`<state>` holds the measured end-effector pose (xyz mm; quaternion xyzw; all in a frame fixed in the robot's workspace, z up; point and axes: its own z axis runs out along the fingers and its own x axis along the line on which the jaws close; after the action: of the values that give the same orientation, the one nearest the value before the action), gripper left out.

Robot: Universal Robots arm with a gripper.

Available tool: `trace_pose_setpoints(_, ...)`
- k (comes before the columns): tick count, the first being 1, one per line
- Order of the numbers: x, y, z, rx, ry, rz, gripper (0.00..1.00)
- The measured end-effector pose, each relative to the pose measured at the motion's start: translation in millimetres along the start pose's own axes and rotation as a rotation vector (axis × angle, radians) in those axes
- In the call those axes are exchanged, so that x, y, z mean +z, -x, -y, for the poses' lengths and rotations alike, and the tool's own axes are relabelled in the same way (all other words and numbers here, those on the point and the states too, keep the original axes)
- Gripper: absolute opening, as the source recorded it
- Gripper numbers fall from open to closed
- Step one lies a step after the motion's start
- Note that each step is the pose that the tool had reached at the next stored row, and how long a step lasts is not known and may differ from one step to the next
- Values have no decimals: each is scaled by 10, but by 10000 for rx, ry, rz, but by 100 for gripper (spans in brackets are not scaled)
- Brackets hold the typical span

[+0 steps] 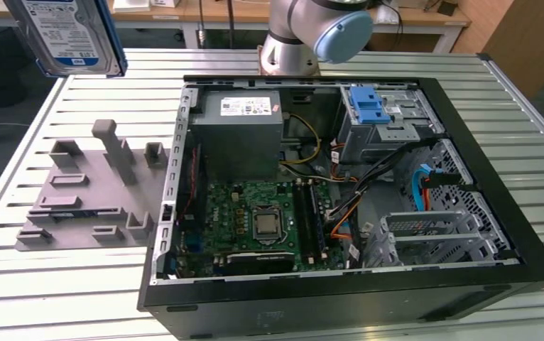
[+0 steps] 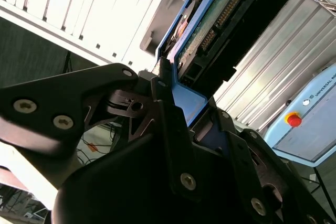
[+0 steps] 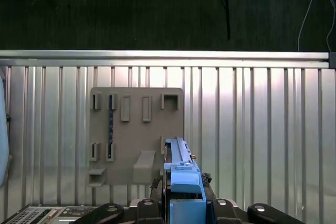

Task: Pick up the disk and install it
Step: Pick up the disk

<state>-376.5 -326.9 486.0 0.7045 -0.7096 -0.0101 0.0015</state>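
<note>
Blue plastic frames the disk [image 1: 68, 35], which hangs in the air high at the exterior view's left, label side toward that camera, well clear of the slatted metal table [image 1: 64, 298]. The gripper [image 3: 184, 203] is clenched on the disk's blue carrier; in the second wrist view its black fingers [image 2: 165, 93] press against the frame from both sides, and the drive's circuit-board face shows beyond them. In the first wrist view the disk is edge-on, with a grey fixture board [image 3: 136, 129] lying flat on the table beneath it. In the exterior view that board sits just left of the open computer case [image 1: 348, 302]. Inside the case, a grey power supply [image 1: 238, 135] sits at the far left, the motherboard [image 1: 263, 220] nearer, and a blue ridged clip [image 1: 368, 106] rests on the drive bay at the far right.
</note>
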Motion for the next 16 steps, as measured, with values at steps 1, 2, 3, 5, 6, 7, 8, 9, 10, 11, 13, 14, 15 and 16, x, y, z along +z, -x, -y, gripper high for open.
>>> trace_pose_setpoints(1, 0, 0, 8, 0, -1, 0, 36)
trace_pose_setpoints(2, 0, 0, 15, 0, -1, 0, 36)
trace_pose_setpoints(3, 0, 0, 23, 0, 0, 0, 36)
trace_pose_setpoints(5, 0, 0, 38, 0, 0, 0, 36)
trace_pose_setpoints(6, 0, 0, 46, -1, -1, 0, 36)
trace_pose_setpoints(7, 0, 0, 52, 0, -1, 0, 36)
trace_pose_setpoints(8, -1, 0, 59, -1, -1, 0, 36)
trace_pose_setpoints(9, -1, 0, 67, 0, -1, 0, 36)
trace_pose_setpoints(10, -1, 0, 73, 0, -1, 1, 36)
trace_pose_setpoints(11, -1, 0, 80, -1, 0, 0, 36)
trace_pose_setpoints(13, -1, 1, 95, 0, -1, 0, 36)
trace_pose_setpoints(14, -2, 1, 104, -1, 0, 0, 36)
trace_pose_setpoints(15, -1, 1, 112, 0, -1, 0, 36)
trace_pose_setpoints(16, -2, 1, 121, 0, -1, 0, 36)
